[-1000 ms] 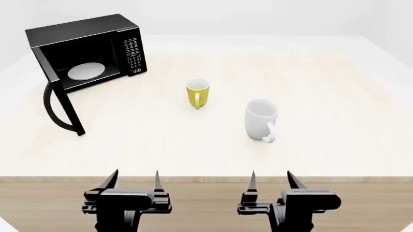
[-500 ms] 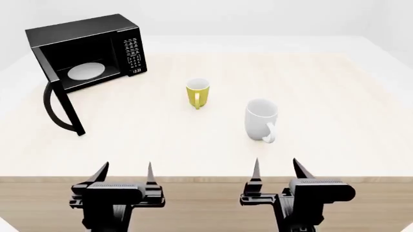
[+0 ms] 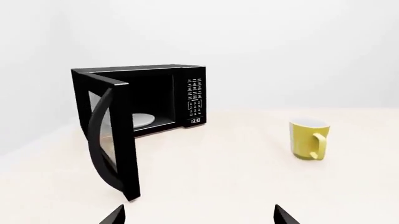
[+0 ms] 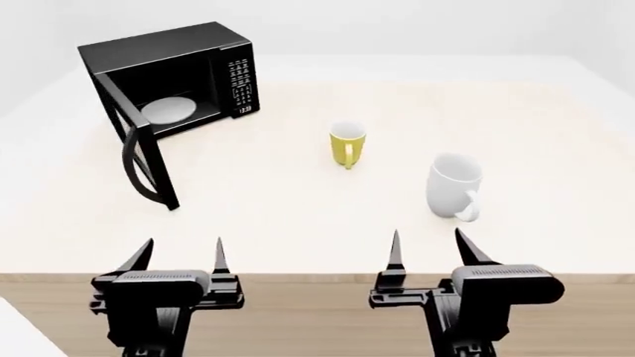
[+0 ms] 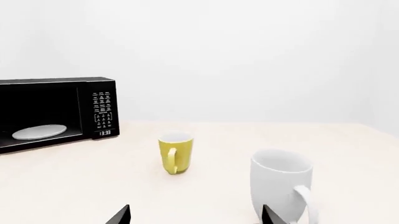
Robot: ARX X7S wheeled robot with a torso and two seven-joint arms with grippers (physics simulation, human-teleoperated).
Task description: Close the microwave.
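Note:
The black microwave (image 4: 204, 56) stands at the table's far left, its windowed door (image 4: 141, 149) with a curved handle swung wide open toward me and a white plate (image 4: 166, 110) inside. It also shows in the left wrist view (image 3: 181, 93) and the right wrist view (image 5: 93, 109). My left gripper (image 4: 178, 256) is open and empty at the table's near edge, well short of the door. My right gripper (image 4: 432, 249) is open and empty at the near edge, just before the white mug.
A yellow mug (image 4: 347, 143) stands mid-table and a larger white mug (image 4: 454, 184) to its right, closer to me. The pale table (image 4: 555, 134) ends in a wooden front edge (image 4: 297, 281) by the grippers.
The head view has shifted, so the microwave and mugs sit further right in the picture. Both grippers have risen slightly toward the table edge and stayed open.

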